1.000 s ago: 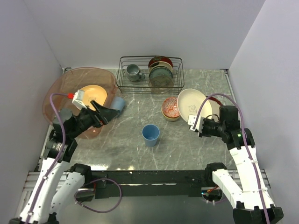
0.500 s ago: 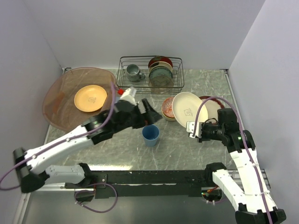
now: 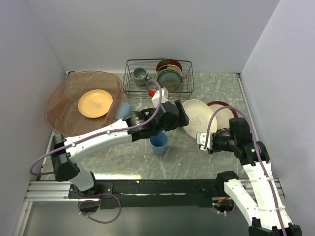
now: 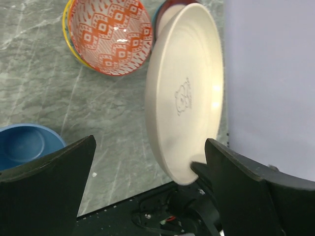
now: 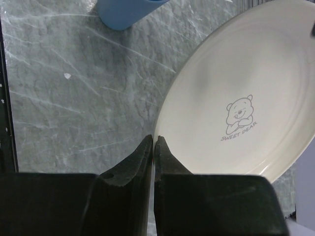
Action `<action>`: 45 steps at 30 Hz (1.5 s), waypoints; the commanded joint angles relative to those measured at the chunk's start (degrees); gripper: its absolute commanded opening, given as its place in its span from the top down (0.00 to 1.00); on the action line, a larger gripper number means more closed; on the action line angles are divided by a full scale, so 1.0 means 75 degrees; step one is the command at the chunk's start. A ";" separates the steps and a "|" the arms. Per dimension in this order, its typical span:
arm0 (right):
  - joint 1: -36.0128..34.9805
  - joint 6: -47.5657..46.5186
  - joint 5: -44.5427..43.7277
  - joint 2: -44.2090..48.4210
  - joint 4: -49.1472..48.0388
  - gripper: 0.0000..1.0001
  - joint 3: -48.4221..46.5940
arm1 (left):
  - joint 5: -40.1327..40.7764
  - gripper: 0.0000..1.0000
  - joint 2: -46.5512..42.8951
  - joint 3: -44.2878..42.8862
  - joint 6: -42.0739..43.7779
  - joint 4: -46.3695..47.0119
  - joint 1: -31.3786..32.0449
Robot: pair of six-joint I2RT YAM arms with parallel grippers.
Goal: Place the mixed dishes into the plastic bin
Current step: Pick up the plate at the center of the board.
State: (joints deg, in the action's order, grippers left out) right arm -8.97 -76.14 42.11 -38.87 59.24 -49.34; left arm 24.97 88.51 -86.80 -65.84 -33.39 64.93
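Note:
My right gripper is shut on the near rim of a white plate with a small bear drawing and holds it tilted above the table; its fingers pinch the rim of the plate. My left gripper is open wide and empty, hovering beside that plate and above the red-patterned bowl, which rests in a yellowish-rimmed dish. A cream plate with a dark red rim lies behind. One light-blue cup stands mid-table, another by the bin. The pinkish plastic bin holds the orange-yellow plate.
A black wire rack with a grey mug and upright dark plates stands at the back centre. White walls close in on the left, back and right. The left arm stretches diagonally across the table's middle, above the standing cup.
My left arm has swung from the bin across to the table's middle, ending next to the white plate. My right gripper has barely moved the plate and still holds it tilted.

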 commanded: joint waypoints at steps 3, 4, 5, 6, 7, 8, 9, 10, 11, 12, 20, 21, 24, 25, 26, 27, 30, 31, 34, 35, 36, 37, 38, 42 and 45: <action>-0.0175 -0.0125 0.0280 0.0039 -0.0188 1.00 -0.0112 | 0.0631 0.05 0.0573 -0.0824 0.0002 -0.0681 0.0097; -0.0198 -0.0137 0.0269 0.0004 -0.0188 1.00 -0.0147 | 0.0736 0.07 0.0667 -0.0917 0.0013 -0.0797 0.0097; -0.0221 -0.0160 0.0257 -0.0020 -0.0200 1.00 -0.0171 | 0.0783 0.10 0.0714 -0.0941 0.0014 -0.0845 0.0097; -0.0280 -0.0172 0.0245 -0.0078 -0.0188 1.00 -0.0183 | 0.0819 0.11 0.0749 -0.0988 0.0025 -0.0880 0.0097; -0.0315 -0.0196 0.0233 -0.0102 -0.0188 1.00 -0.0229 | 0.0865 0.14 0.0796 -0.1035 0.0037 -0.0973 0.0097; -0.0362 -0.0219 0.0187 -0.0114 -0.0188 1.00 -0.0253 | 0.0912 0.18 0.0820 -0.1047 0.0049 -0.0986 0.0097; -0.0420 -0.0219 0.0175 -0.0172 -0.0200 1.00 -0.0276 | 0.0947 0.19 0.0843 -0.1059 0.0049 -0.1021 0.0097; -0.0456 -0.0231 0.0152 -0.0196 -0.0188 1.00 -0.0311 | 0.0959 0.22 0.0866 -0.1047 0.0084 -0.1033 0.0097; -0.0491 -0.0231 0.0140 -0.0219 -0.0211 1.00 -0.0335 | 0.0994 0.25 0.0878 -0.1059 0.0095 -0.1068 0.0097; -0.0538 -0.0219 0.0140 -0.0254 -0.0200 1.00 -0.0347 | 0.1018 0.28 0.0902 -0.1059 0.0119 -0.1080 0.0097; -0.0901 -0.0079 -0.0013 -0.0418 -0.0387 1.00 -0.0429 | 0.1124 0.38 0.0960 -0.1071 0.0177 -0.1173 0.0097; -0.0936 -0.0055 -0.0036 -0.0442 -0.0411 1.00 -0.0429 | 0.1124 0.38 0.0949 -0.1059 0.0166 -0.1185 0.0097; -0.1135 0.0038 -0.0118 -0.0500 -0.0481 1.00 -0.0534 | 0.1124 0.42 0.0960 -0.1059 0.0201 -0.1185 0.0097; -0.1194 0.0073 -0.0199 -0.0524 -0.0528 1.00 -0.0558 | 0.1147 0.43 0.0960 -0.1059 0.0213 -0.1208 0.0097; -0.1299 0.0155 -0.0235 -0.0547 -0.0563 1.00 -0.0569 | 0.1147 0.43 0.0972 -0.1047 0.0224 -0.1220 0.0097; -0.1358 0.0179 -0.0282 -0.0582 -0.0586 1.00 -0.0628 | 0.1170 0.44 0.0984 -0.1036 0.0225 -0.1232 0.0097; -0.1592 0.0284 -0.0399 -0.0687 -0.0668 1.00 -0.0756 | 0.1229 0.45 0.0972 -0.0989 0.0225 -0.1314 0.0097; -0.1662 0.0296 -0.0423 -0.0723 -0.0680 1.00 -0.0780 | 0.1252 0.49 0.0926 -0.0977 0.0236 -0.1337 0.0097; -0.1873 0.0378 -0.0528 -0.0828 -0.0739 1.00 -0.0897 | 0.1299 0.58 0.0832 -0.0883 0.0236 -0.1361 0.0097; -0.1932 0.0425 -0.0575 -0.0887 -0.0751 1.00 -0.0921 | 0.1323 0.63 0.0797 -0.0848 0.0236 -0.1361 0.0086; -0.2037 0.0448 -0.0587 -0.0911 -0.0762 1.00 -0.0956 | 0.1346 0.68 0.0715 -0.0790 0.0236 -0.1361 0.0085; -0.2073 0.0483 -0.0610 -0.0934 -0.0786 1.00 -0.0968 | 0.1346 0.81 0.0680 -0.0766 0.0248 -0.1361 0.0085; -0.2131 0.0530 -0.0622 -0.0957 -0.0809 1.00 -0.0980 | 0.1311 0.88 0.0610 -0.0719 0.0248 -0.1338 0.0051; -0.2202 0.0729 -0.0681 -0.0993 -0.0903 1.00 -0.0945 | 0.1264 0.99 0.0188 -0.0218 0.0271 -0.1116 -0.0078; -0.2202 0.1326 -0.0506 -0.0911 -0.1125 0.62 -0.0979 | 0.1113 0.99 -0.0386 0.0403 0.0330 -0.0765 -0.0277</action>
State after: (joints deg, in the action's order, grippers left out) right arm -25.08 -70.08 37.54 -46.50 55.24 -53.47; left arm 33.98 92.18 -88.51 -65.93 -40.18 64.34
